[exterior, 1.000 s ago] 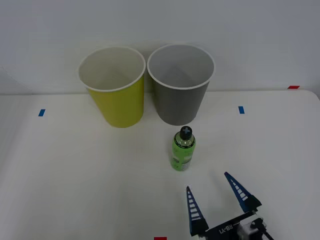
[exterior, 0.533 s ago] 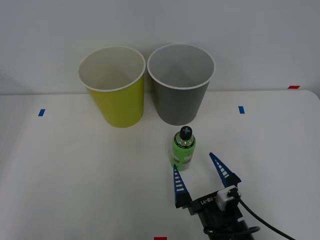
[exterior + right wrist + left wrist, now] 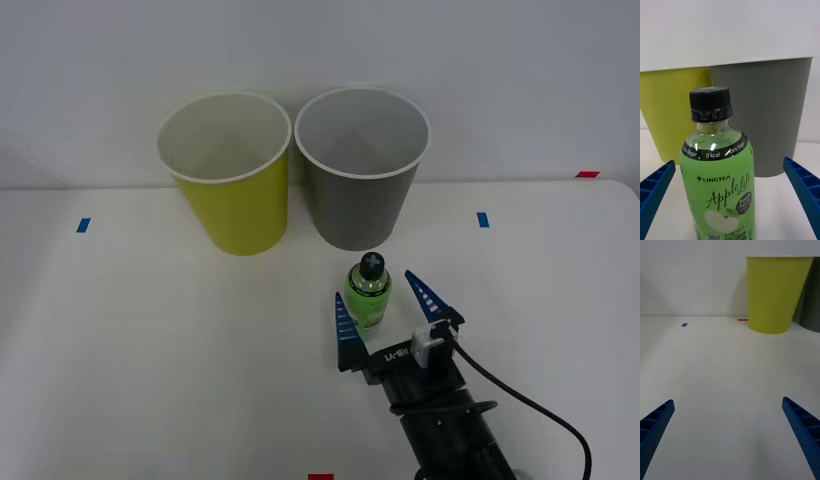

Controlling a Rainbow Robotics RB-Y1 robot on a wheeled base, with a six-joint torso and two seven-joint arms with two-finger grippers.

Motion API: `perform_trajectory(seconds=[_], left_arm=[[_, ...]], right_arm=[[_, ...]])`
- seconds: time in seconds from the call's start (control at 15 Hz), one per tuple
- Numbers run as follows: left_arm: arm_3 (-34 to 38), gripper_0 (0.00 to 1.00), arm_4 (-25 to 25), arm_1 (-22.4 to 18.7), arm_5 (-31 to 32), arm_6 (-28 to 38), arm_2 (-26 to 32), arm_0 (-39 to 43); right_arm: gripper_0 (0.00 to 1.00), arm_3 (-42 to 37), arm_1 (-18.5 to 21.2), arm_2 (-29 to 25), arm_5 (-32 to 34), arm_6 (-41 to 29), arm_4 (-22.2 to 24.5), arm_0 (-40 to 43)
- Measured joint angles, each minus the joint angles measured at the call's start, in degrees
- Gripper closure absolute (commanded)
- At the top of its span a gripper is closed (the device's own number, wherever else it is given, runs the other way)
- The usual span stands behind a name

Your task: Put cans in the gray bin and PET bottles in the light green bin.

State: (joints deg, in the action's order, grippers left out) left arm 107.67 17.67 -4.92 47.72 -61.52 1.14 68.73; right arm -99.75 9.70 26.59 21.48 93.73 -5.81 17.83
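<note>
Right gripper (image 3: 386, 302) fingers straddle PET bottle (image 3: 367, 291) (base hidden).

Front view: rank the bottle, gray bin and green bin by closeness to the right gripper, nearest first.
1. Bottle: between the open fingers of the right gripper.
2. Gray bin: just behind the bottle.
3. Light green bin: behind, to the left.

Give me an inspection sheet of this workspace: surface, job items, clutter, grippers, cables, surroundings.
Surface: white table, blue and red tape marks.
Job's things: small green-labelled PET bottle upright before round dark-gray bin; round yellow-green bin beside it.
Clutter: nothing seen.
Grippers: right gripper open, blue fingers either side of the bottle; left gripper open over bare table.
Cables: black cable on right arm.
Surroundings: plain white wall.
</note>
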Motion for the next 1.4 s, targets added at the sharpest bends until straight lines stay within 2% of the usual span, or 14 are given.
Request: perform_trajectory(seconds=[0.53,0.67,1.2,1.27,1.4], left_arm=[[0.00,0.00,0.00,0.00,0.00,0.00,0.00,0.00],[0.00,0.00,0.00,0.00,0.00,0.00,0.00,0.00],[0.00,0.00,0.00,0.00,0.00,0.00,0.00,0.00],[0.00,0.00,0.00,0.00,0.00,0.00,0.00,0.00],[0.00,0.00,0.00,0.00,0.00,0.00,0.00,0.00]], right_arm=[[0.00,0.00,-1.05,-0.76,-6.14,0.08,-0.33,-2.56],[0.96,-0.03,-1.31,-0.85,-6.42,-0.05,-0.50,-2.92],[1.00,-0.34,-1.69,-0.46,-7.06,-0.50,-2.06,-3.26],[1.00,-1.34,-1.69,-0.41,-9.03,-0.59,-2.21,-3.28],[1.00,-6.18,-1.66,-0.76,-18.29,-0.65,-2.33,-3.38]])
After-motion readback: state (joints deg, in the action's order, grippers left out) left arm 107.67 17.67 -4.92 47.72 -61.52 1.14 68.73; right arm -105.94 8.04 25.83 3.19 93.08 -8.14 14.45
